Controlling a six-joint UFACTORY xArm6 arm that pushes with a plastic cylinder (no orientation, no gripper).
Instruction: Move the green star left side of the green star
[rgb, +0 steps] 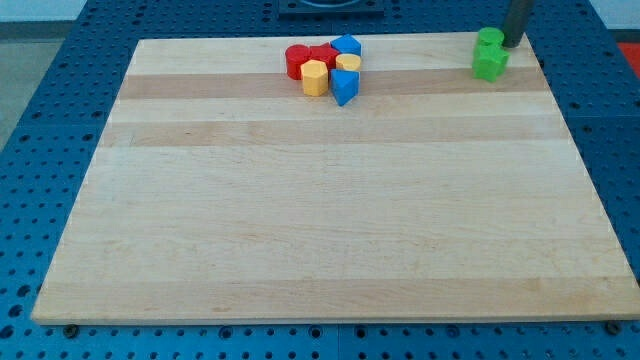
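My tip (512, 44) stands at the table's (300, 220) far right corner, near the view's top right. I carry no fingers, only a straight dark rod, so nothing opens or clamps.

Two green blocks lie directly beside the tip, on its left. The upper green block (490, 39) touches or nearly touches the rod; it is a cylinder. The green star (490, 64) sits just below it, in contact with it, close to the table's right edge.

A second cluster lies along the far edge, near its middle, well apart from the green pair. It comprises two red blocks (308, 58), two blue blocks (346, 46) (344, 87) and two yellow blocks (314, 77) (348, 63), all packed together and touching.
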